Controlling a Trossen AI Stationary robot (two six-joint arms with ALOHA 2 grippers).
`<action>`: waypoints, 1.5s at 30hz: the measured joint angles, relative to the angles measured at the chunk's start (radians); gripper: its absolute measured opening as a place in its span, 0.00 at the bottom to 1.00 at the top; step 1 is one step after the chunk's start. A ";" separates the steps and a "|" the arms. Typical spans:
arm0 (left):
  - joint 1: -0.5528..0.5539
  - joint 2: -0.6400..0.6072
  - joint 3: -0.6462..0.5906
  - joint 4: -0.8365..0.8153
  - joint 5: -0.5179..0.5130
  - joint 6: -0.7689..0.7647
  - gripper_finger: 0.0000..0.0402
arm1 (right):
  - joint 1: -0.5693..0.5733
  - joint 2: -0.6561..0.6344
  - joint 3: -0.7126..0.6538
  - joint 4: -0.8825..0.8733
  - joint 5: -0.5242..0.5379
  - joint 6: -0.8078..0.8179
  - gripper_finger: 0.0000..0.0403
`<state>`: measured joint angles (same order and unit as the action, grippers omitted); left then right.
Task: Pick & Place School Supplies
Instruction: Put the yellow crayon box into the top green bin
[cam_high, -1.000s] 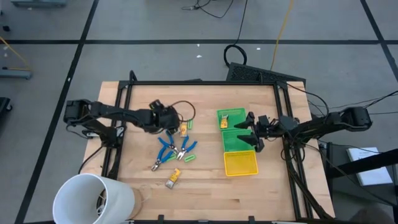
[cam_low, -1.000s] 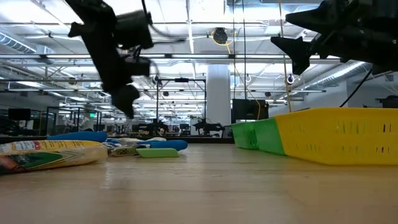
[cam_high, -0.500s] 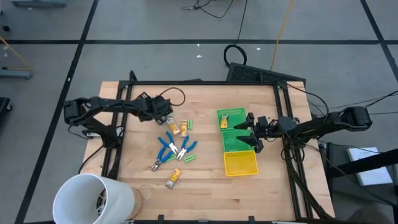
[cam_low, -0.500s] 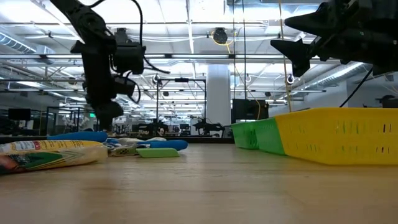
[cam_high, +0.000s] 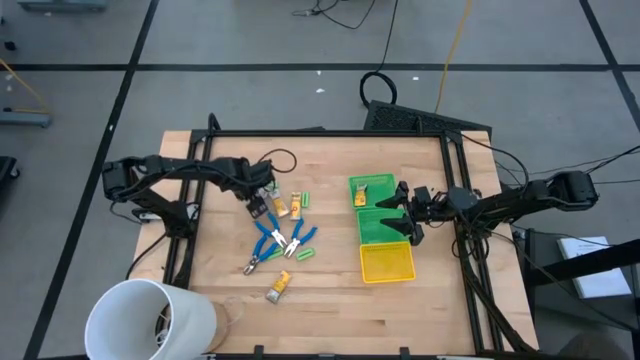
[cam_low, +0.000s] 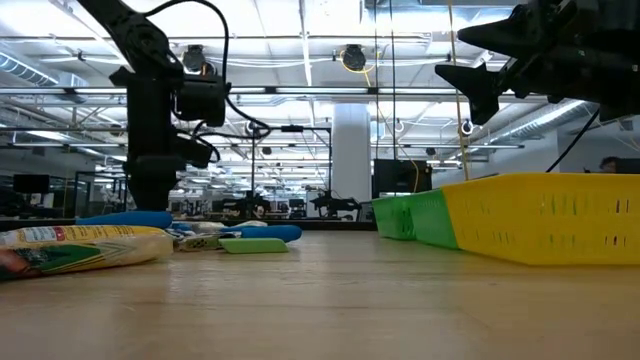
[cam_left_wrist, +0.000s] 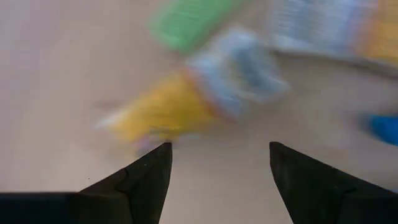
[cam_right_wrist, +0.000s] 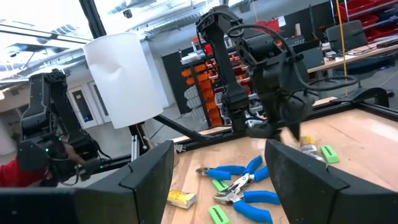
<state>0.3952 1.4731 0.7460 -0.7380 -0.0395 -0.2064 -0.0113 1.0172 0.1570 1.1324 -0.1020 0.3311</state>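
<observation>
From above, the count on the pale wooden table (cam_high: 330, 290) runs like this: two yellow-tan wrapped blocks loose on the wood, one (cam_high: 281, 206) up near the left gripper (cam_high: 257, 207) and one (cam_high: 278, 287) at the near edge of the cluster, plus a third (cam_high: 361, 195) already lying in the far green plastic bin (cam_high: 370, 179). Three short bright-green pieces show: one (cam_high: 305, 200) just beside the upper block, one (cam_high: 304, 254) below the pliers, and one (cam_high: 270, 255) among the handles. Blue-handled pliers (cam_high: 268, 233) lie crossed in the middle, three by my count, though they overlap.

The left gripper is down low over the upper block; its wrist camera shows the two dark fingers (cam_left_wrist: 143, 177) spread apart with the yellow block (cam_left_wrist: 163, 112) between and beyond them, nothing gripped.

The right gripper (cam_high: 403, 213) hovers above the middle green bin (cam_high: 385, 239), fingers (cam_right_wrist: 149, 174) wide and empty. Its wrist view shows the big white cup (cam_right_wrist: 122, 78) standing behind the pliers (cam_right_wrist: 245, 186). The low view alone shows the yellow slotted bin (cam_low: 540, 215) side-on.
</observation>
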 joint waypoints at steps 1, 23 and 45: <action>-0.006 0.000 0.000 0.000 0.051 0.010 0.68 | 0.000 0.000 0.000 0.000 0.000 0.001 0.60; -0.047 0.000 0.050 -0.018 -0.282 0.374 0.68 | 0.000 0.000 0.000 -0.016 -0.003 0.001 0.60; 0.093 -0.005 -0.109 0.140 -0.078 0.561 0.68 | 0.000 0.000 0.000 -0.034 -0.004 -0.002 0.60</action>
<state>0.4885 1.4677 0.6365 -0.5976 -0.1171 0.3545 -0.0113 1.0176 0.1570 1.0981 -0.1061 0.3288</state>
